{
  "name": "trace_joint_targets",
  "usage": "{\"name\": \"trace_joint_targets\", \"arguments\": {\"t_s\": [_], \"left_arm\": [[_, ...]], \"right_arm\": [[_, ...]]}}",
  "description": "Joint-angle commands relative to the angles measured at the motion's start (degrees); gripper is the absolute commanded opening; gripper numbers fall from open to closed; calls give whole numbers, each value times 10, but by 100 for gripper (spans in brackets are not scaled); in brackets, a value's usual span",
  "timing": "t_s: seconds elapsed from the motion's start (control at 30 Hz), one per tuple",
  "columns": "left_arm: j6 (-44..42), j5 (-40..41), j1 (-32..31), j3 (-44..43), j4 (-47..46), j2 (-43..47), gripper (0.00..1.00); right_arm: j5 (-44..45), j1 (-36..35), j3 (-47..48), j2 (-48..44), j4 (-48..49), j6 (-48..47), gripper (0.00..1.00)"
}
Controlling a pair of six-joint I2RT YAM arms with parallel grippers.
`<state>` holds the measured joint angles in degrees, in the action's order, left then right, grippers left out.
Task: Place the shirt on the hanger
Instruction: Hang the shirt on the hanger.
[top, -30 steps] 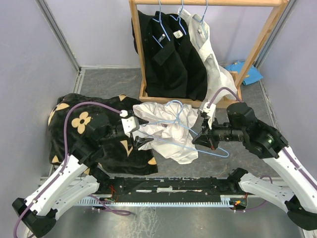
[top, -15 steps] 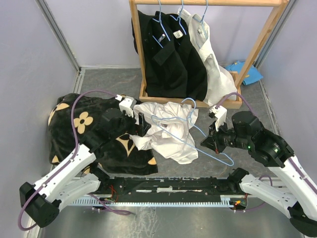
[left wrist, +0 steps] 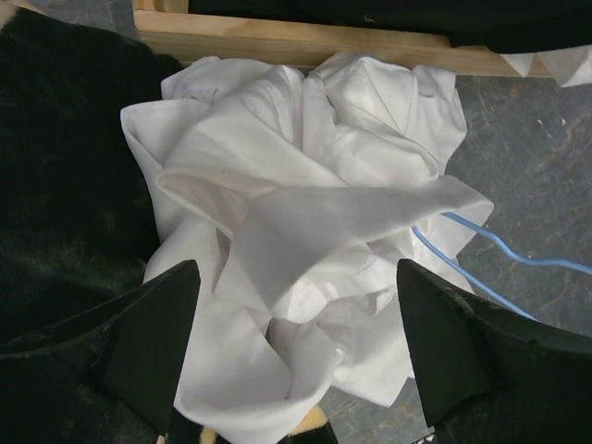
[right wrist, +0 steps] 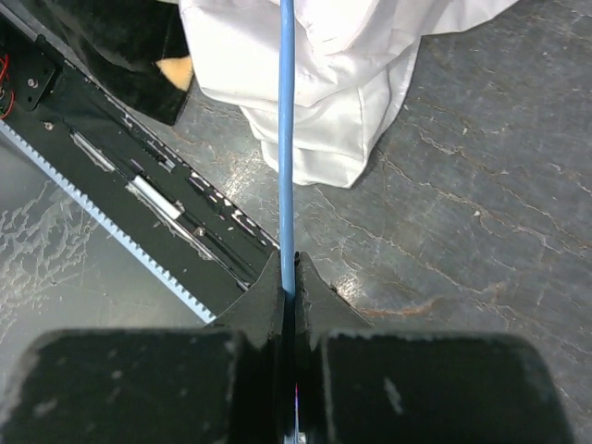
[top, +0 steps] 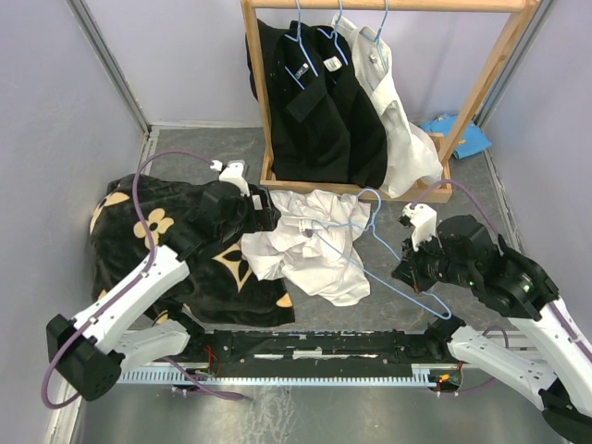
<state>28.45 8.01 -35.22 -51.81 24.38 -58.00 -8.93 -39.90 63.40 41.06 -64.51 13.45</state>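
Observation:
The white shirt [top: 310, 245] lies crumpled on the grey floor in front of the rack. The light-blue wire hanger [top: 374, 196] rests across its right side, hook toward the rack. My right gripper [top: 407, 273] is shut on the hanger's wire to the right of the shirt. The right wrist view shows the blue wire [right wrist: 287, 139] pinched at the jaw tips [right wrist: 289, 277], running out over the shirt [right wrist: 314, 65]. My left gripper [top: 266, 220] hovers open over the shirt's left part. In its wrist view the folds [left wrist: 305, 203] lie between the wide-spread fingers [left wrist: 148, 342], with nothing held.
A wooden rack [top: 481, 88] at the back holds black shirts [top: 319, 111] and another white shirt [top: 402, 129] on hangers. A black cloth with tan flowers [top: 139, 240] lies left of the shirt. A blue item [top: 458, 134] sits at the back right. The arms' base rail [top: 314, 347] runs along the near edge.
My left gripper opened wide and moved away from the near edge, toward the rack, over the shirt. My right gripper drew the hanger to the right, still shut on it.

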Motion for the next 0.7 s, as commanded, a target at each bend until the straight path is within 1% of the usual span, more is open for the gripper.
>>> {"name": "trace_joint_targets", "arguments": {"t_s": [0.0,0.1,0.2,0.23,0.33,0.4,0.53,0.67], "left_arm": [[27,46,-2,-47,6,-49,91],[18,71,-12,-57,8,-69,83],[4,82,-41,-55,12,-76,82],[-7,91,-56,-52,14,-75,82],[-27,106,-100,-36,15,-66,86],[-29,107,-118,-16,9,-50,88],[-25,124,-125,23,4,-3,90],[-21,142,-125,48,8,28,91]], "right_arm": [[36,0,38,-25,-10,9,0],[39,0,39,-28,-17,9,0],[37,1,39,-23,-19,9,0],[36,1,38,-22,-17,9,0],[27,1,34,-20,-4,10,0],[-2,0,29,-19,13,8,0],[-72,0,12,-11,46,-7,0],[-101,0,-12,3,84,-11,0]]}}
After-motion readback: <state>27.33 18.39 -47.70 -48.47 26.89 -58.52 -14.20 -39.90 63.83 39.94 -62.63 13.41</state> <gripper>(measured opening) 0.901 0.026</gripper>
